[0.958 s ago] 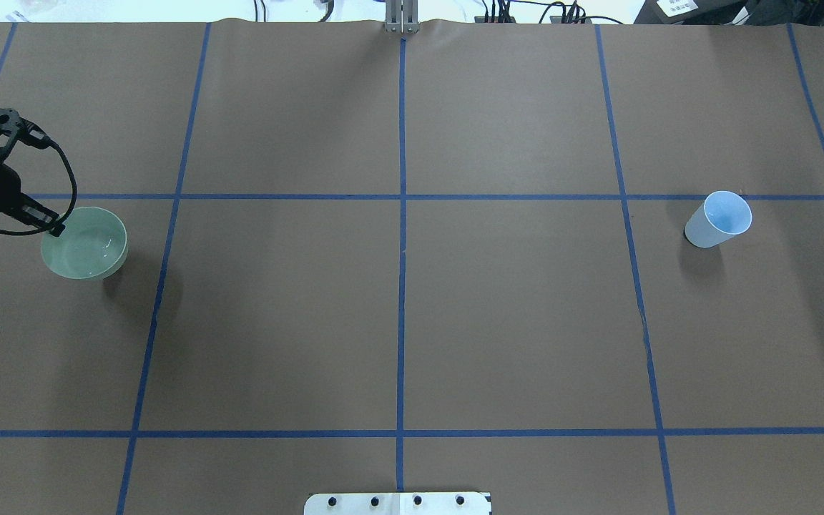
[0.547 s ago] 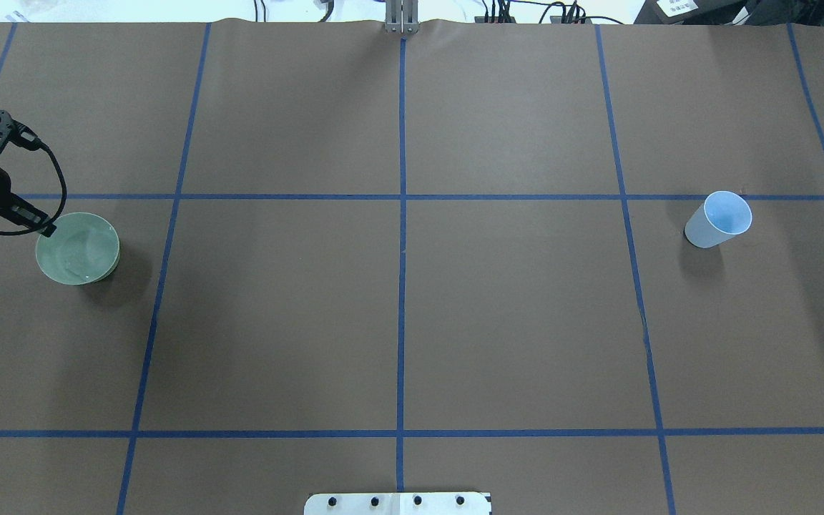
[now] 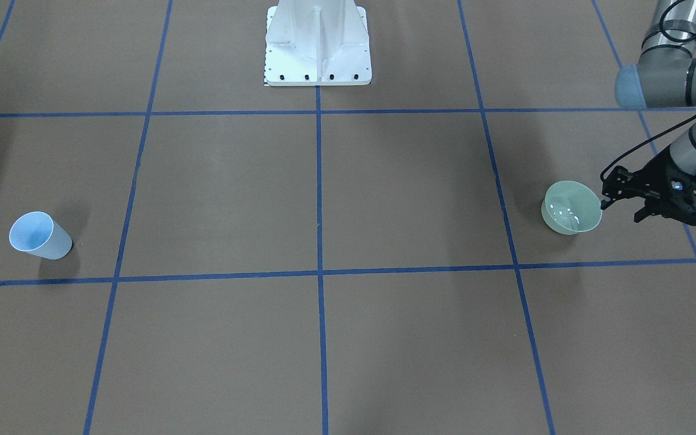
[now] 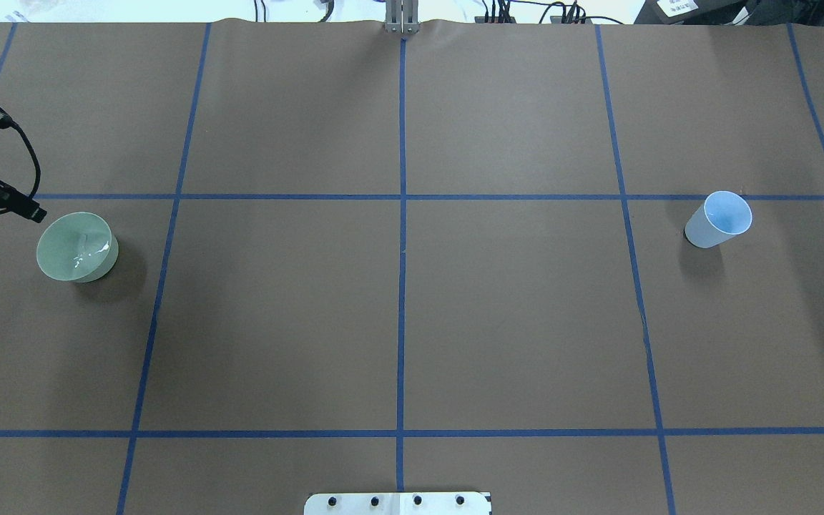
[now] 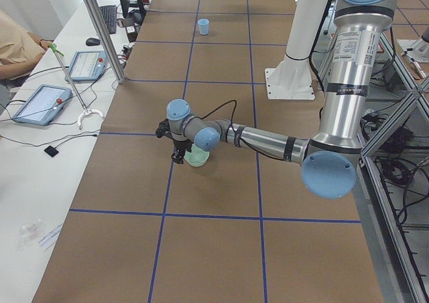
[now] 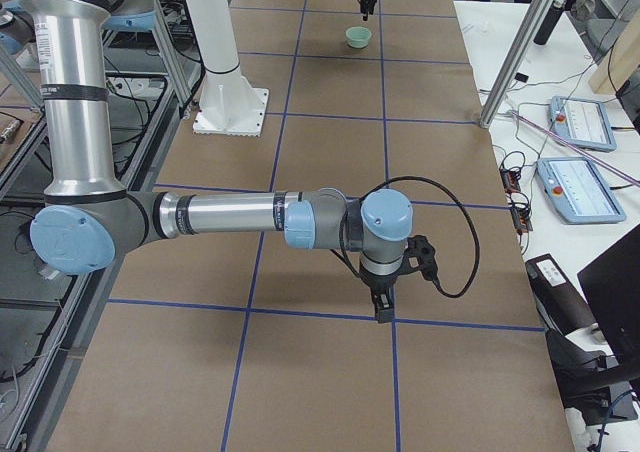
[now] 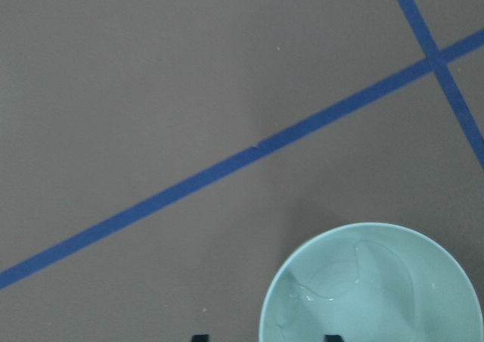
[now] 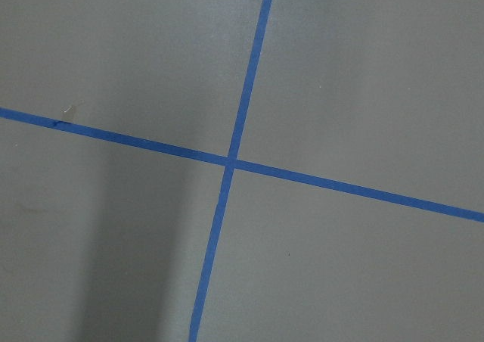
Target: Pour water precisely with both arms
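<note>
Water: it lies in the pale green bowl (image 4: 54,239) and shows as silvery glints (image 4: 90,252) on the floor.
Bowl: upright on the table (image 4: 398,322), at the robot's left end.
Cup: the light-blue cup (image 4: 718,219) stands at the right end, well apart from the bowl. Its contents cannot be told.
Progress: nothing is lifted or flowing. Whether the pour is done or not begun cannot be judged.
Left gripper (image 4: 34,212): jaws spread. The wrist view shows two fingertips (image 7: 198,337) wide apart near the bowl's rim. Overhead it sits just beside the rim, gripping nothing.
Right gripper (image 6: 383,312): hangs over bare table by a tape cross (image 8: 229,163). Jaw state cannot be told.
</note>
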You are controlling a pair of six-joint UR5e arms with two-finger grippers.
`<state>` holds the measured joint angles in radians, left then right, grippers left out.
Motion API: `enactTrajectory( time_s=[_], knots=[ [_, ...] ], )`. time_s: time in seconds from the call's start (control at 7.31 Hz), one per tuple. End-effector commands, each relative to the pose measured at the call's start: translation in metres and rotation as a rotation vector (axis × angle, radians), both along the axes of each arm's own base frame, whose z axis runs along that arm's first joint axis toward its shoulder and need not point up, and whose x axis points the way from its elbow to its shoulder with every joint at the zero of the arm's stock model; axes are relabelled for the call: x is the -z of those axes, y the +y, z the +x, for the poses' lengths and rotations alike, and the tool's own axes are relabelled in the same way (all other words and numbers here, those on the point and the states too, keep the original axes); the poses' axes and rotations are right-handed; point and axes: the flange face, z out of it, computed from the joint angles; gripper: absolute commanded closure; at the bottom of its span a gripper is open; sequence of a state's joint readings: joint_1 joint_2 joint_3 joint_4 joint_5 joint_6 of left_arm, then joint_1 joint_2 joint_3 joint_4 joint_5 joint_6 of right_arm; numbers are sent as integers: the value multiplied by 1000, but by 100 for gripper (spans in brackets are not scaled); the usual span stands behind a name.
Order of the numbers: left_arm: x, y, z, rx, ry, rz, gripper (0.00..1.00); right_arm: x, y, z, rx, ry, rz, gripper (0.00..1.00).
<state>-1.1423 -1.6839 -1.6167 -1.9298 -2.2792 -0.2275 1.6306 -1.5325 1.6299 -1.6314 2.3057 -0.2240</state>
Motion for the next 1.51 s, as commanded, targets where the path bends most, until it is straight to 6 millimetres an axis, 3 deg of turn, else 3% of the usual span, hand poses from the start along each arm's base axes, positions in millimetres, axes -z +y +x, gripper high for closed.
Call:
enactTrajectory(
  time_s=[0.0,0.27,0.55,0.68,1.37],
  knots=[
    [-4,-15,-67,59,15,-16,0,1,-1,-1,1,-9,0,0],
    [-12,-27,-148,23,-59,-1,0,-1,1,-1,1,-9,-3,0],
    [-23,-22,-219,74,-75,-18,0,-4,2,-1,1,-9,-8,0],
    [-36,-12,-233,98,-77,-28,0,-7,2,-1,1,-10,-14,0],
    [-90,9,-236,111,-95,-151,0,-16,5,-1,12,2,-28,0]
  ],
)
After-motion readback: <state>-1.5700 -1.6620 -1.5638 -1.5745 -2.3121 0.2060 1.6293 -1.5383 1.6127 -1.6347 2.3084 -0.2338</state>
